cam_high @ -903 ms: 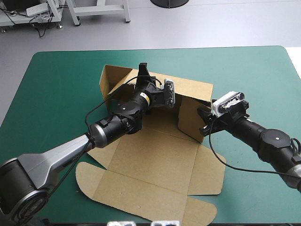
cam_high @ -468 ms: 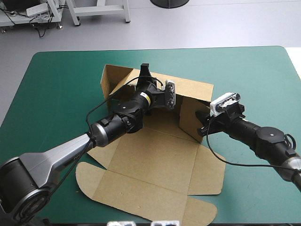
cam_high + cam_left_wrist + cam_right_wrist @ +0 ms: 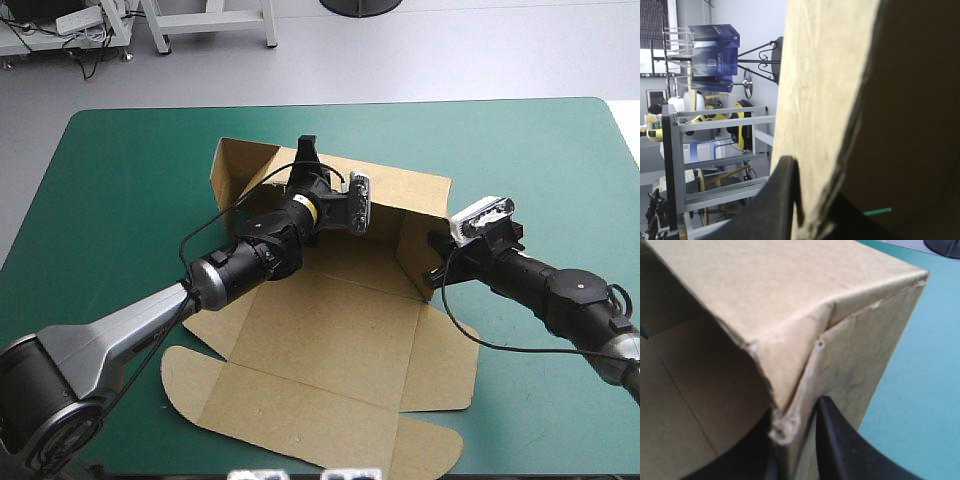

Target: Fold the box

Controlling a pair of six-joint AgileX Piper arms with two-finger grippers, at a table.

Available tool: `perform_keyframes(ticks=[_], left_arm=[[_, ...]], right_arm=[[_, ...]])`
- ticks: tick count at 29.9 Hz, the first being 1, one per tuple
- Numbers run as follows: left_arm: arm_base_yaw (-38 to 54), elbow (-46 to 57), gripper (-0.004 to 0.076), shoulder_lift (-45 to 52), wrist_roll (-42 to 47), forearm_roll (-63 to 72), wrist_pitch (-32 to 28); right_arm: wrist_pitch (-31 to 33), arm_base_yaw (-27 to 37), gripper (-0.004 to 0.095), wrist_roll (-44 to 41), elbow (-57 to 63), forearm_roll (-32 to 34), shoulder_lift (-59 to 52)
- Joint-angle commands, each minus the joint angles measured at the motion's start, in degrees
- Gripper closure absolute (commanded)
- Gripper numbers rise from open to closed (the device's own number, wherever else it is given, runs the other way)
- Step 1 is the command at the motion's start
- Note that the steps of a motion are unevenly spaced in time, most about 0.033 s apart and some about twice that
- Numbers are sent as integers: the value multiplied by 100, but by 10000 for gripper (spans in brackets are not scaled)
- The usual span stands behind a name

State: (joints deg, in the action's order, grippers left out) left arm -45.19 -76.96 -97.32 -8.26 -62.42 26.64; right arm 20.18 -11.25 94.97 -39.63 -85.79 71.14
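The teal-green bench (image 3: 120, 180) carries the brown box (image 3: 330, 340) (far and right walls raised). Left jaws clamp its far wall, right jaws its right corner.

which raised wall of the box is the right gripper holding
The short side wall at the right end of the box, pinched by the right gripper; the left gripper holds the long far wall.
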Motion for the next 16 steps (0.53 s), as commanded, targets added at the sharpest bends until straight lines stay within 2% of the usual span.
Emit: perform_keyframes(ticks=[1, 2, 5, 8, 11, 13, 16], left_arm=[[-122, -151, 709, 241, 42, 185, -300], [-144, -151, 709, 264, -32, 197, -257], [-341, -140, 707, 363, -367, 365, -130], [-464, -140, 661, 496, -638, 571, -44], [-477, -140, 557, 619, -759, 887, -42], [-477, -140, 478, 702, -802, 943, 40], [-477, -140, 402, 796, -802, 1072, 95]], right_arm=[[920, -50, 901, 88, -195, -62, -100], [908, -50, 929, 66, -195, -62, -100], [816, -50, 926, -68, -195, -95, -100], [582, -50, 926, -201, -247, -83, -100], [238, -50, 926, -202, -374, 74, -100], [29, -50, 926, -332, -505, 396, -100], [-53, -38, 927, -600, -664, 913, -100]])
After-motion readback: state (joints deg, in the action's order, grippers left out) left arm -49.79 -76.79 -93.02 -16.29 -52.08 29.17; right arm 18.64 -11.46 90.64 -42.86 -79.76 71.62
